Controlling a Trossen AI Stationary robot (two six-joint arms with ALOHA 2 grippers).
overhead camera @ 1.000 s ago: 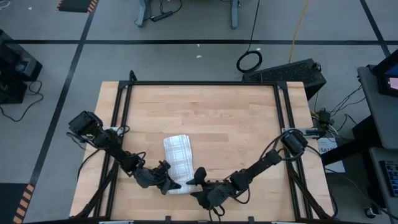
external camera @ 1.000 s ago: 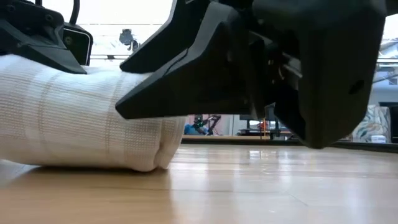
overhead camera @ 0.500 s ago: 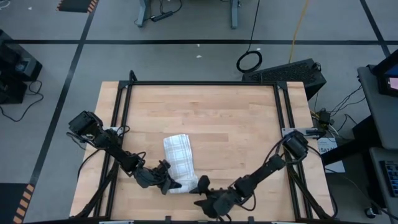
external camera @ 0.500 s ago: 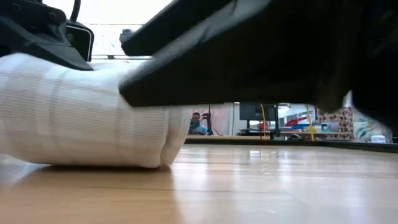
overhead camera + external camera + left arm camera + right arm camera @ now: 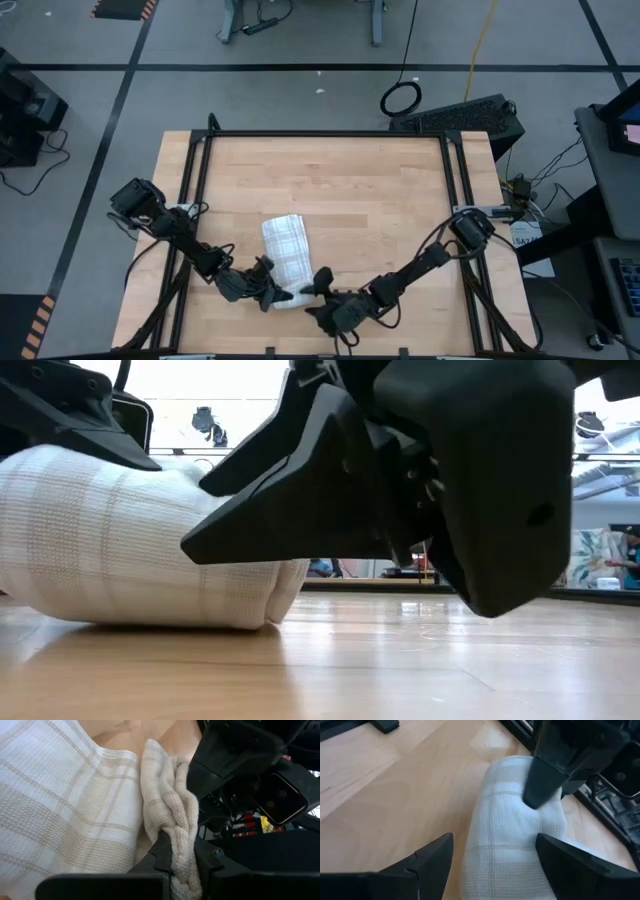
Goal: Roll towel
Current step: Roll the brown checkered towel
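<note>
The towel (image 5: 285, 243), white with a faint check, lies on the wooden table. Its far part is flat and its near part is wound into a thick roll (image 5: 130, 550) that rests on the tabletop. My left gripper (image 5: 182, 851) comes from the table's left and is shut on the roll's left end. My right gripper (image 5: 495, 865) comes from the right and stands open at the roll's right end, one finger (image 5: 432, 857) on either side of it. In the low view that gripper (image 5: 300, 510) hides part of the roll. My left gripper pinches a bunched fold of several layers (image 5: 176, 832) at the roll's end between its two fingers. It comes level from the table's left, slanting a little downward. The roll lies on the table, its cloth slack. Whether my right gripper touches the roll, I cannot tell.
A black frame (image 5: 325, 134) runs along the table's far, left and right sides. Bare wood (image 5: 390, 200) lies beyond and to the right of the towel. Both arms crowd the near edge.
My right gripper swung out toward the table's near edge, away from the roll, and came back to the roll's right end. It stayed open throughout. The roll and my left gripper kept their place.
</note>
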